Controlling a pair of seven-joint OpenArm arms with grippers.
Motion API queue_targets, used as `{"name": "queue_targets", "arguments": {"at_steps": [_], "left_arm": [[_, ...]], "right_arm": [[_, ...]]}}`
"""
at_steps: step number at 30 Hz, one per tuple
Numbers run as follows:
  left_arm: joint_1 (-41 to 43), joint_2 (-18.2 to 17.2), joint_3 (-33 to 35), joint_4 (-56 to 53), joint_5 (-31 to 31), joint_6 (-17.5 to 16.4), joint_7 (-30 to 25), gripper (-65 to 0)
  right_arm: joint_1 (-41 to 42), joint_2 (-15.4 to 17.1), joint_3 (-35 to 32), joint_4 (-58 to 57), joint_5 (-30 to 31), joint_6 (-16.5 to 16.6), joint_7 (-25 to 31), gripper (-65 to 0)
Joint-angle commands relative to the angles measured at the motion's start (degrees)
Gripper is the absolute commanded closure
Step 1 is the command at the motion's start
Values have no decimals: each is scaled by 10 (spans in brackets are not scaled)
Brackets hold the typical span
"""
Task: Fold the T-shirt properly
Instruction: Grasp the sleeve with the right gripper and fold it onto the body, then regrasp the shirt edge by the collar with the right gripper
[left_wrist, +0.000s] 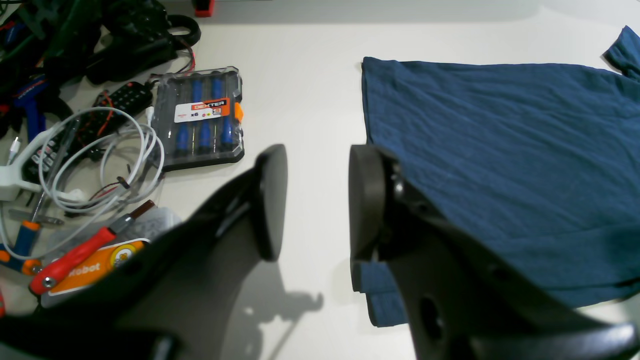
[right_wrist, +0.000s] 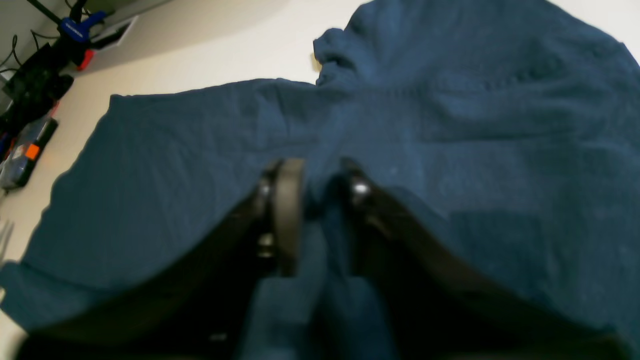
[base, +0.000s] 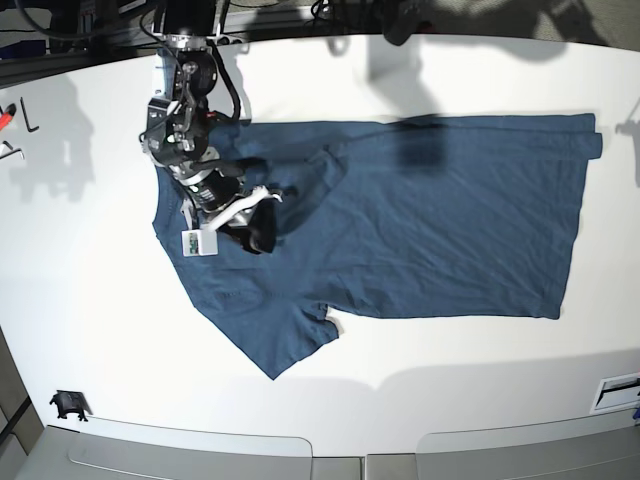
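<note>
Right claw (base: 262, 240) looks slightly parted over the shirt (base: 450, 230); smooth the sleeve flat. Left claw (left_wrist: 317, 200) stands spread.

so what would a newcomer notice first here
The big dark blue T-shirt spread across the pale table, one sleeve poking out toward the base view's bottom edge. Next, the black right claw over its collar-side half, and the clutter beside the shirt in the left wrist view, with a bright red screwdriver.
</note>
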Motion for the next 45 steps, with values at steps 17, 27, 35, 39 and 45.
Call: {"name": "queue_targets", "arguments": {"at_steps": [17, 27, 35, 39, 45], "left_arm": [[15, -14, 33, 8, -44, -3, -6, -190], [-2, -6, 238, 8, 39, -3, -7, -126], [-40, 39, 279, 8, 156, 27, -39, 0], [-41, 48, 279, -8, 181, 83, -78, 0], [-42, 48, 279, -75, 181, 84, -80, 0]], "right_arm": [[43, 2, 0, 171, 15, 5, -199, -248], [-37, 5, 10, 207, -17, 6, -229, 0], [-72, 5, 103, 207, -47, 5, -198, 0], [-78, 5, 148, 191, -47, 5, -186, 0], [-78, 10, 159, 122, -47, 5, -183, 0]]}}
